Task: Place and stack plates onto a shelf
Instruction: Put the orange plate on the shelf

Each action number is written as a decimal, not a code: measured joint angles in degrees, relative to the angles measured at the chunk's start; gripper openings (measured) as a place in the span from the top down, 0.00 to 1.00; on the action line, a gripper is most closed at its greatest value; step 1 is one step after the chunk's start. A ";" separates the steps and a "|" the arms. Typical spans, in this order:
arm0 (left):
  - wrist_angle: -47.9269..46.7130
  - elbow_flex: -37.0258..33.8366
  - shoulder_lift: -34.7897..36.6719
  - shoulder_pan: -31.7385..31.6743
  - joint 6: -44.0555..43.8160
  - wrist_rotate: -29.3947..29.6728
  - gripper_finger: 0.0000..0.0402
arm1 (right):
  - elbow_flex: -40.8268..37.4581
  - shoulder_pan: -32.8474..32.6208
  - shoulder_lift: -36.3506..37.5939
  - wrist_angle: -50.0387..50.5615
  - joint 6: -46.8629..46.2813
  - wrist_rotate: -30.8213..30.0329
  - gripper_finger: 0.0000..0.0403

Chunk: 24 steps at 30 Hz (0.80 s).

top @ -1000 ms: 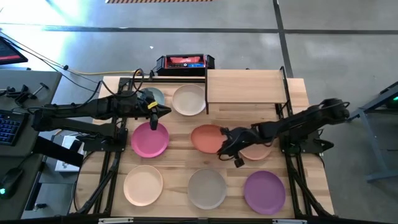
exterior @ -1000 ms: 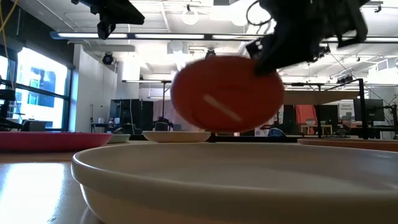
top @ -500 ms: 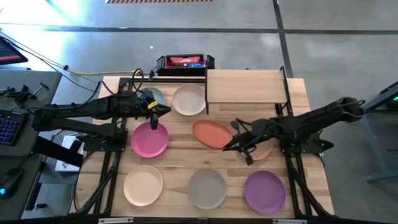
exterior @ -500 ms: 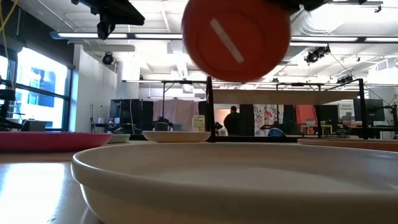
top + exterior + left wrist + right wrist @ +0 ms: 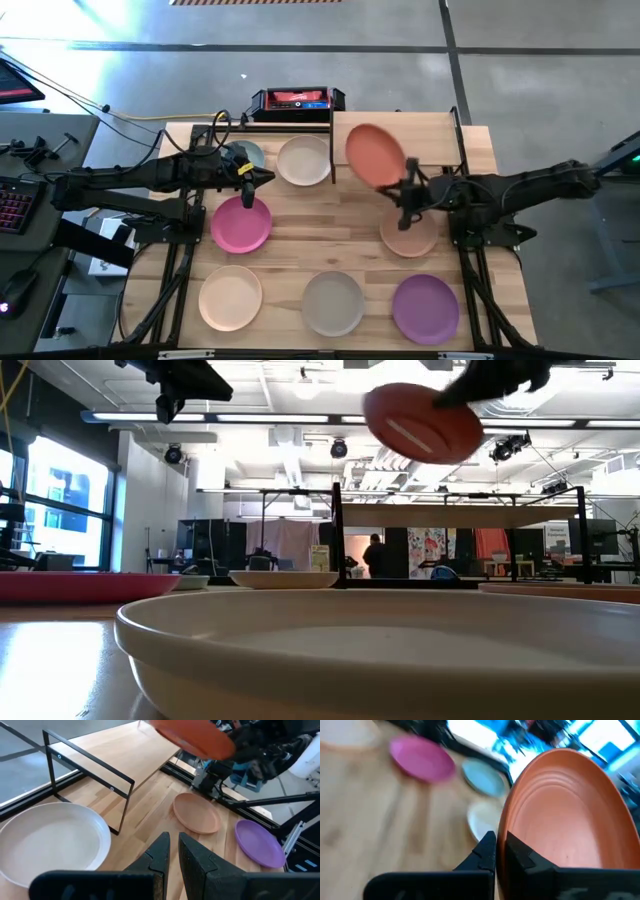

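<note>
Lifted from the table's (image 5: 290, 225) middle a second ago, the orange-red plate (image 5: 375, 154) now hangs tilted over the shelf (image 5: 430, 140), pinched by its rim in the right tool (image 5: 408, 190). Released tilted, it may slide off. Left tool (image 5: 262, 177), closed and empty, waits above the magenta plate (image 5: 240, 224).

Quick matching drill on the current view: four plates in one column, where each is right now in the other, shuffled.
1. orange-red plate
2. magenta plate
3. cream plate
4. purple plate

a. just left of the shelf
b. front right of the table
c. held in the right gripper above the shelf
d. below the left gripper

Pairs: 1-c, 2-d, 3-a, 4-b
</note>
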<state>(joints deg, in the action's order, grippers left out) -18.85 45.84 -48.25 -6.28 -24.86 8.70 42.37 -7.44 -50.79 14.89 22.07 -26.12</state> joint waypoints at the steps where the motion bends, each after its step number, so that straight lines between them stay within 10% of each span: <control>1: 0.02 0.00 0.00 0.00 0.00 0.40 0.93 | 0.00 1.16 0.38 1.57 0.06 -0.37 1.00; 24: 0.04 -0.02 0.02 0.01 -0.57 3.92 0.93 | 0.00 28.31 -0.21 18.13 -8.51 0.31 1.00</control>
<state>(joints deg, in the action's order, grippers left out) -18.81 45.82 -48.23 -6.27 -25.43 12.62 42.37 20.88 -51.00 33.02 13.56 -25.81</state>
